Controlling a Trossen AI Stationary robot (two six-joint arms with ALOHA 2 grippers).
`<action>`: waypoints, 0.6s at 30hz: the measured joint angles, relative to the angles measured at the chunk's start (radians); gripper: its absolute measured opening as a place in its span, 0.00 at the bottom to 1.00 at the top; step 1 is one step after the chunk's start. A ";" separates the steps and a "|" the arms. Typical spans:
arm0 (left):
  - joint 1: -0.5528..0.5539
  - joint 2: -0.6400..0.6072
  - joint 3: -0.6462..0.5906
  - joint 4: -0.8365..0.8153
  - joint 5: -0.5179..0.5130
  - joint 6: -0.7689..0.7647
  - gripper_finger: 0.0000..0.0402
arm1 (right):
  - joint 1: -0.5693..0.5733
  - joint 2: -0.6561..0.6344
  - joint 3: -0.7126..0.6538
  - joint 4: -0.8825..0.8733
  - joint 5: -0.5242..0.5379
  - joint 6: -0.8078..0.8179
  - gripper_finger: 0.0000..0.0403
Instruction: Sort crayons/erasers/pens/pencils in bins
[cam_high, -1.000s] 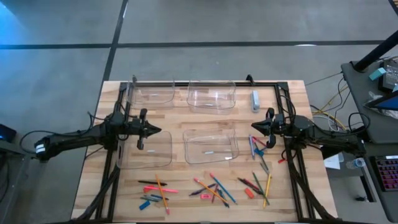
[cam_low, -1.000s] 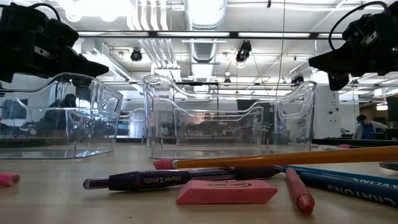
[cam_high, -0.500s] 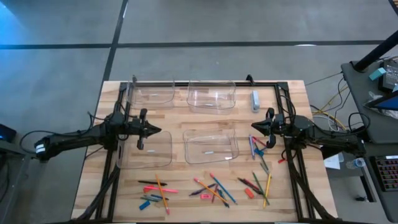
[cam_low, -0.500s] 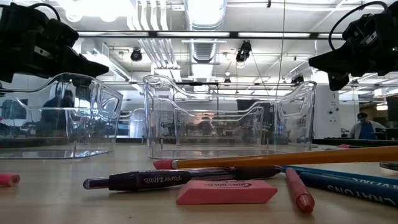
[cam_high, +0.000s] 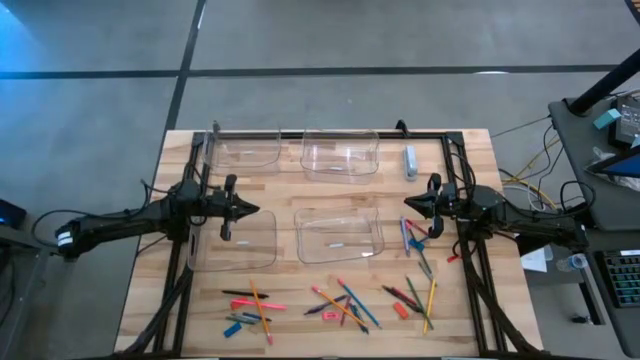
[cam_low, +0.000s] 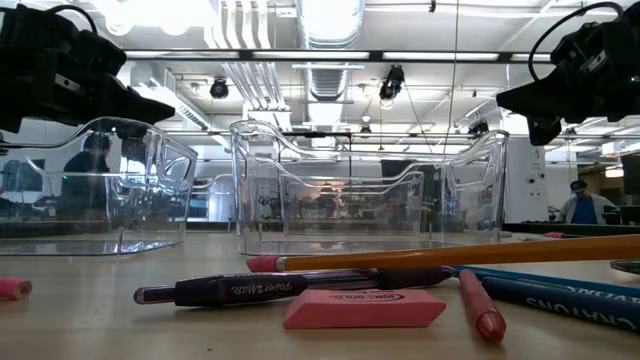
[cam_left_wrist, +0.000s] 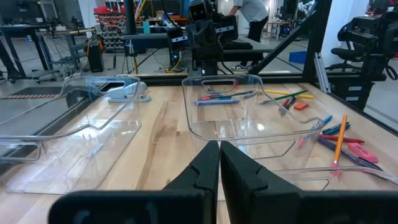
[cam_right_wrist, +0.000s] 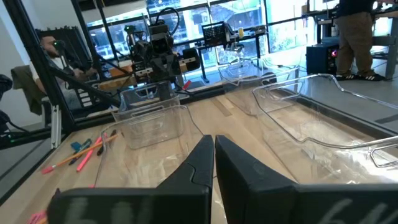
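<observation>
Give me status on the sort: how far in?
Barely started. Done: nothing clearly binned; the four bins look empty. In hand: nothing; left tool and right tool hover shut over the table. Left: pencils, pens, crayons, erasers all scattered along the front edge.

Straight down from high above onto the pale wooden slatted table (cam_high: 300, 270). Level from tabletop height, close behind a pink block eraser (cam_low: 364, 308). From each wrist, facing inward across the same four clear plastic tubs (cam_left_wrist: 245, 112).

Crayons (cam_high: 240, 322) blur among pencils (cam_high: 258, 303) (overhead, too small).
</observation>
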 joint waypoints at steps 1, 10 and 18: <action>0.000 0.000 0.000 0.000 0.000 0.000 0.00 | 0.000 0.000 0.000 0.000 0.000 0.000 0.02; 0.000 0.000 0.000 0.000 0.000 0.000 0.00 | 0.000 0.000 0.000 0.000 0.000 0.000 0.02; 0.000 0.000 0.000 0.000 0.000 0.000 0.00 | 0.000 0.000 0.000 0.000 0.000 0.000 0.02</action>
